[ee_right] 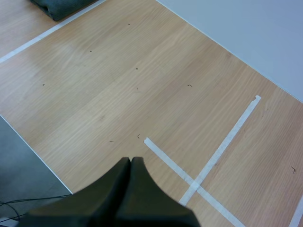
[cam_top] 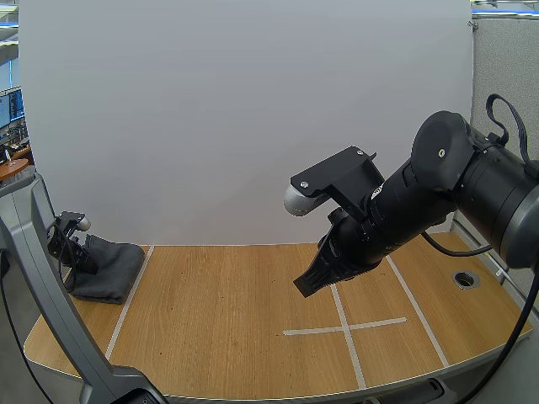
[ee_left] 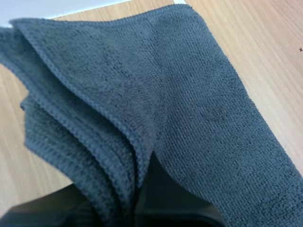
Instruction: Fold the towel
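Right gripper [ee_right: 130, 161] hung w/ fingers pressed together, nothing btwn them, above table [cam_top: 219, 320] near tape cross [cam_top: 345, 326]. Left gripper [cam_top: 69, 246] pinched grey towel [cam_top: 109, 268] by its stacked folds; towel lay bunched at table's far left.

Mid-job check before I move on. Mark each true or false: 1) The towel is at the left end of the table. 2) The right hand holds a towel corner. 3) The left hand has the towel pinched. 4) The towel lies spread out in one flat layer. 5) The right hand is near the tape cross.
1) True. The towel sits at the left end of the table.
2) False. The right hand is shut on nothing, over bare wood.
3) True. The left hand pinches the towel's bunched edges.
4) False. Several layers lie stacked in the left wrist view.
5) True. The tape cross lies just beside it.
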Controlling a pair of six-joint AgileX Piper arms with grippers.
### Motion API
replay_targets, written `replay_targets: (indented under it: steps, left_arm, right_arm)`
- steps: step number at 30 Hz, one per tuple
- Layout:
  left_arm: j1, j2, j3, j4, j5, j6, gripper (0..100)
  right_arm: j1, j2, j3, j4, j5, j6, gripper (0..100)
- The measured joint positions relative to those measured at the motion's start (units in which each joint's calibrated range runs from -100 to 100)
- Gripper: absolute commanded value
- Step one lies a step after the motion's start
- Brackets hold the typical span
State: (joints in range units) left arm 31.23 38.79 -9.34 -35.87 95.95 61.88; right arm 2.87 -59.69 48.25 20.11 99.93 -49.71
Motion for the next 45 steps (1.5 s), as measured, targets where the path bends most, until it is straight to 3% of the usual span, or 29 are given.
replay_targets:
  steps: [45]
  left_arm:
    - [1.06, 2.05, -2.32, -1.84, -0.95, -3.01, 2]
  right_arm:
    - [0.00, 0.00, 0.00, 0.00, 0.00, 0.00, 0]
